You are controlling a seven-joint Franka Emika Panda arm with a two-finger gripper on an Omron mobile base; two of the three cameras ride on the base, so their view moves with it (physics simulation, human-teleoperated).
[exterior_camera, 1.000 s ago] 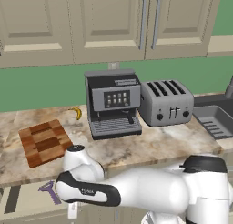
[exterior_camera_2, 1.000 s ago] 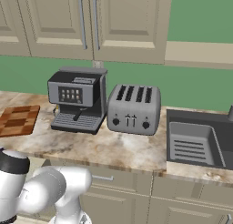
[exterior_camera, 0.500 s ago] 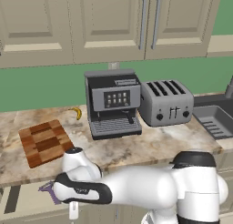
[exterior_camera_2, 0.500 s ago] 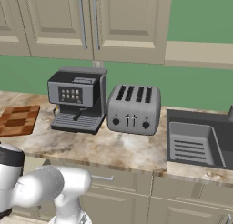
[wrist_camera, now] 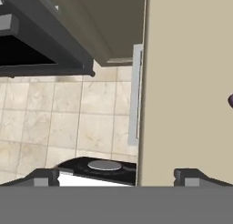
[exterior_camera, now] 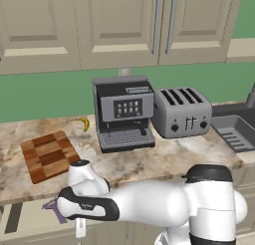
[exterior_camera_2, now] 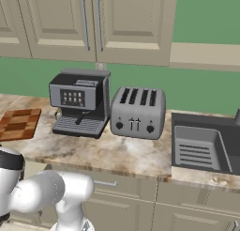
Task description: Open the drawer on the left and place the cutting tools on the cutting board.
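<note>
The drawer (exterior_camera: 31, 223) at the lower left stands pulled out, its beige inside showing. In it lies the purple cutting tool (exterior_camera: 53, 209), half hidden behind my hand. My gripper (exterior_camera: 79, 230) points down over the drawer's front, just right of the tool. In the hand view the gripper (wrist_camera: 117, 177) is open and holds nothing. It straddles the drawer's front edge, with the silver handle (wrist_camera: 135, 96) ahead and the tool (wrist_camera: 230, 100) at the right edge. The checkered cutting board (exterior_camera: 50, 155) (exterior_camera_2: 18, 124) lies on the counter above the drawer.
A coffee machine (exterior_camera: 123, 112), a toaster (exterior_camera: 182, 111) and a sink (exterior_camera: 234, 132) stand along the counter to the right. A banana (exterior_camera: 84, 123) lies behind the board. Tiled floor (wrist_camera: 68, 127) and a dark appliance (wrist_camera: 41, 41) lie below the hand.
My arm has risen a little and shifted slightly over the open drawer. The gripper stays open and the purple tool has not moved.
</note>
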